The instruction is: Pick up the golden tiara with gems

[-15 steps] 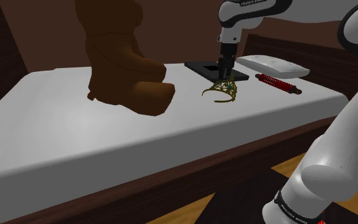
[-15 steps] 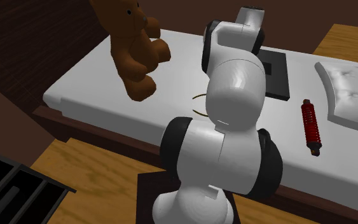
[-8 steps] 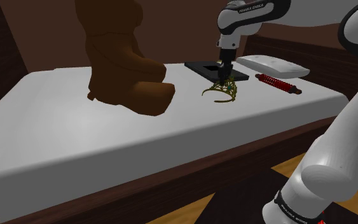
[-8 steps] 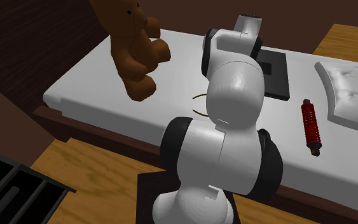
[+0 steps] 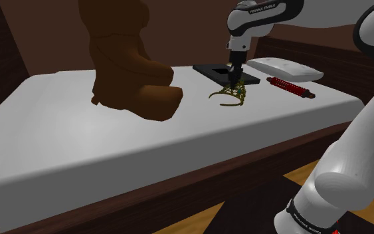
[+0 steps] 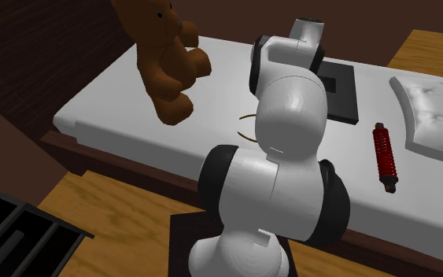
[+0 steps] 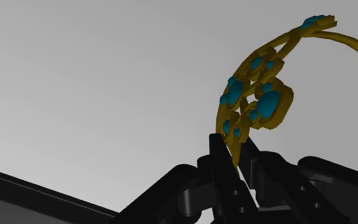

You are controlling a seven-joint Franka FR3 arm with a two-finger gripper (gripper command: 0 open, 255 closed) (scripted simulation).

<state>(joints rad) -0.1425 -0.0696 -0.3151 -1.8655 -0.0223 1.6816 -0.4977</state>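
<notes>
I hold the golden tiara (image 7: 260, 105) tight between my two black fingers (image 7: 225, 170). My fingers are squeezed close together, and a thin gold strip of the tiara is pinched right between their tips. The rest of the tiara curls up and away from my fingers. It has little gold loops with bright blue gems in them, and one long thin gold band bends off to the side.

From the shoulder view, my fingers (image 5: 234, 78) point straight down at the white bed (image 5: 79, 133). The tiara (image 5: 230, 95) sits right under them. It is just beside the black square (image 5: 215, 70) that lies flat on the bed, on the side of the square that faces the bed's front edge. I cannot tell if the tiara touches the bed or hangs a tiny bit above it.

A big brown teddy bear (image 5: 129, 66) stands well apart from the black square, on the shoulder view's left of it. A white pillow (image 5: 285, 68) lies near the black square, on the shoulder view's right of it. A red spring (image 5: 288, 86) lies on that same side of the black square, a bit closer to the bed's front edge. My white arm (image 5: 262, 16) comes down over the black square.
</notes>
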